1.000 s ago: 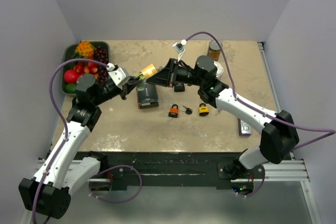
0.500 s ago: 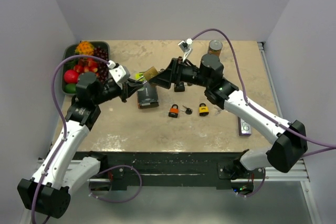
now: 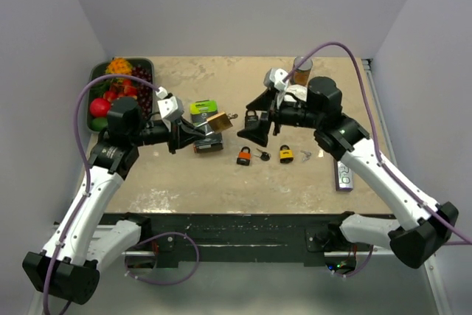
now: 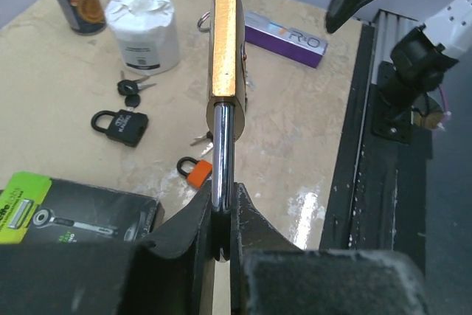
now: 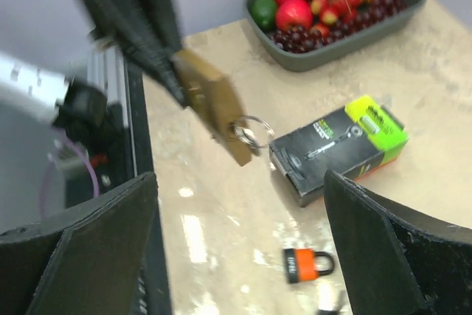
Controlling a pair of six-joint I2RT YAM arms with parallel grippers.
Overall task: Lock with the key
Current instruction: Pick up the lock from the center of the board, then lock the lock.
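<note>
A brass padlock (image 3: pixel 218 122) hangs above the table's middle, held by its steel shackle (image 4: pixel 223 145). My left gripper (image 3: pixel 193 129) is shut on that shackle, as the left wrist view (image 4: pixel 223 215) shows. A key ring (image 5: pixel 251 132) dangles at the padlock's (image 5: pixel 210 101) keyhole end; the key itself is too small to make out. My right gripper (image 3: pixel 256 119) is a short way to the right of the padlock. Its jaws stand wide open with nothing between them (image 5: pixel 240 182).
On the table lie an orange padlock (image 3: pixel 244 156), a yellow padlock (image 3: pixel 286 154), a black padlock (image 3: pixel 252 119), loose keys (image 3: pixel 262 156) and a black-and-green razor box (image 3: pixel 206 136). A fruit tray (image 3: pixel 99 79) sits far left, a can (image 3: pixel 302 70) at the back, a purple box (image 3: pixel 344 176) right.
My right gripper has opened, let go at the padlock and drawn back to the right. My left gripper has kept its hold and shifted the padlock slightly right and lower.
</note>
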